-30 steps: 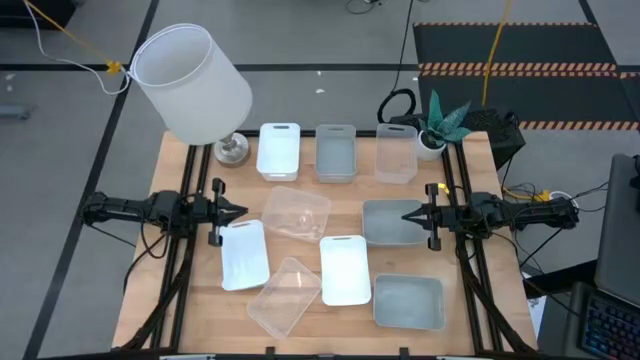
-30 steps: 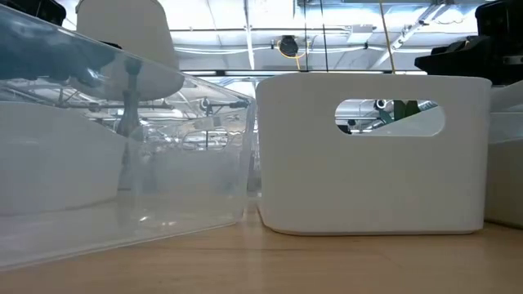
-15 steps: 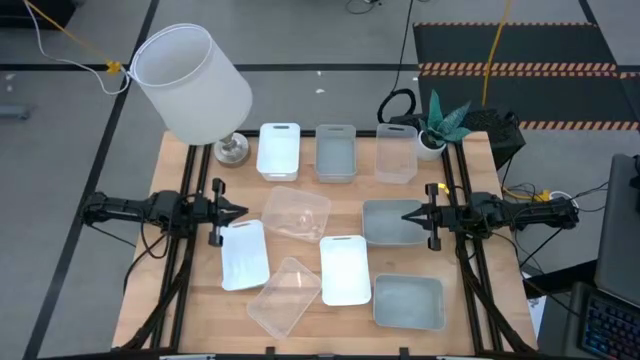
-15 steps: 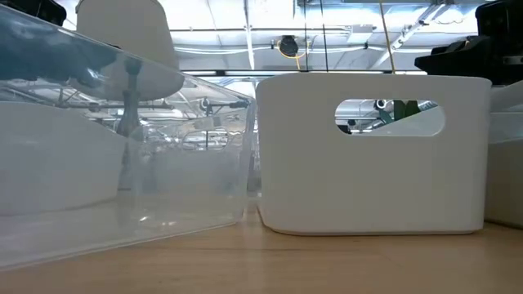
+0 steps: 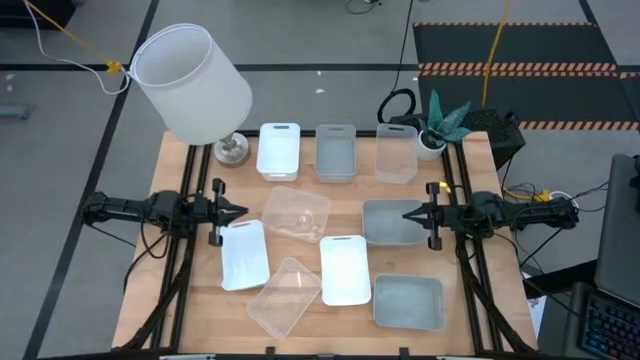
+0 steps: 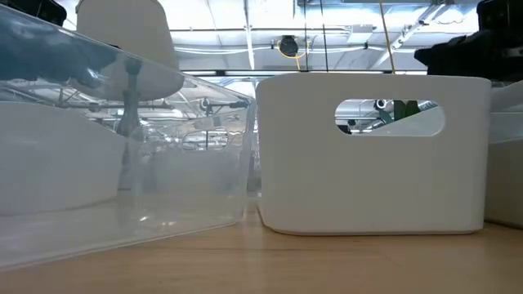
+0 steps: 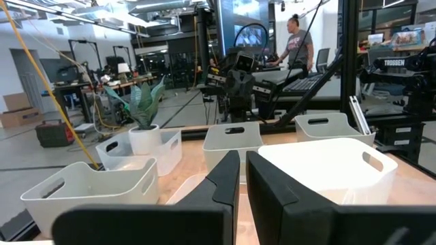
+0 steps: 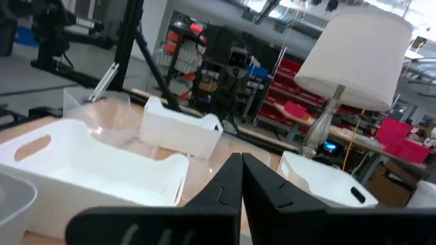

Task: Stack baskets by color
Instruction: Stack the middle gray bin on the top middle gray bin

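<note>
Wooden table [image 5: 190, 290] with 9 unstacked baskets [image 5: 345, 270]

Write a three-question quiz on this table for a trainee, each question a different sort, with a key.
1. True or false: one white basket already sits nested inside another.
2. Which basket lies under the right gripper? A) a white one B) a grey basket C) a clear one
3. Fill in: in the far row, the white basket stands nearest the ____.

Key
1. False: all nine baskets lie singly, none stacked.
2. B: the shut fingertips hang over it. The left gripper, also shut, hovers opposite, by the corner of a tilted white basket.
3. Lamp.
</note>
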Controlling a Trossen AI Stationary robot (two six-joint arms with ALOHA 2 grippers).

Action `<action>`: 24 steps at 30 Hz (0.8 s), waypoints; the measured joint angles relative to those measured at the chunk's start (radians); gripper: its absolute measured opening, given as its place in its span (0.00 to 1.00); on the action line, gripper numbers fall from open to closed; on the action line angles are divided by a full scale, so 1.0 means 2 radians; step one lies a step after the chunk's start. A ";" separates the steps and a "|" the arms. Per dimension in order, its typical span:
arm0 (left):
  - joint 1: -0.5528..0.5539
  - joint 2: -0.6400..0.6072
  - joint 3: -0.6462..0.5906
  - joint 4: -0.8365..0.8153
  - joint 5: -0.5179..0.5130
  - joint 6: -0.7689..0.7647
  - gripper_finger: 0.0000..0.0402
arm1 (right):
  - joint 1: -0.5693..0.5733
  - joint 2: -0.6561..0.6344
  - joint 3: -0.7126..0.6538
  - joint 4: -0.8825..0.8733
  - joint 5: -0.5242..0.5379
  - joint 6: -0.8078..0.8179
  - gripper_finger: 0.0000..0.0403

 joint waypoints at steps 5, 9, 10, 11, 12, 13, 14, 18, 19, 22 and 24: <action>0.000 0.000 0.000 0.000 0.000 0.000 0.08 | 0.000 0.000 0.000 0.055 0.000 0.021 0.00; 0.000 0.000 0.000 0.000 0.000 0.000 0.08 | 0.000 0.004 0.010 0.070 0.009 0.018 0.00; 0.000 0.000 0.000 0.000 0.000 0.000 0.08 | 0.000 0.009 0.014 0.067 0.016 0.018 0.00; 0.000 0.000 0.000 0.000 0.000 0.000 0.08 | 0.000 0.016 0.020 0.056 0.017 0.019 0.00; 0.000 0.000 0.000 0.000 0.000 0.000 0.08 | 0.000 0.026 0.030 0.050 0.020 0.020 0.00; 0.000 0.000 0.000 0.000 0.000 0.000 0.08 | 0.000 0.037 0.043 0.047 0.024 0.020 0.00; 0.000 0.000 0.000 0.000 0.000 0.000 0.08 | 0.000 0.049 0.055 0.045 0.026 0.021 0.00; 0.000 0.000 0.000 0.001 0.000 0.000 0.08 | 0.000 0.117 0.107 0.036 0.025 0.041 0.00; 0.000 0.000 0.000 0.001 0.000 0.000 0.08 | 0.000 0.136 0.122 0.030 0.026 0.051 0.00; 0.000 0.000 0.000 0.001 0.000 0.000 0.08 | 0.000 0.195 0.178 0.001 0.025 0.080 0.00; 0.000 0.000 0.000 0.001 0.000 0.000 0.08 | 0.001 0.236 0.217 -0.035 0.025 0.109 0.00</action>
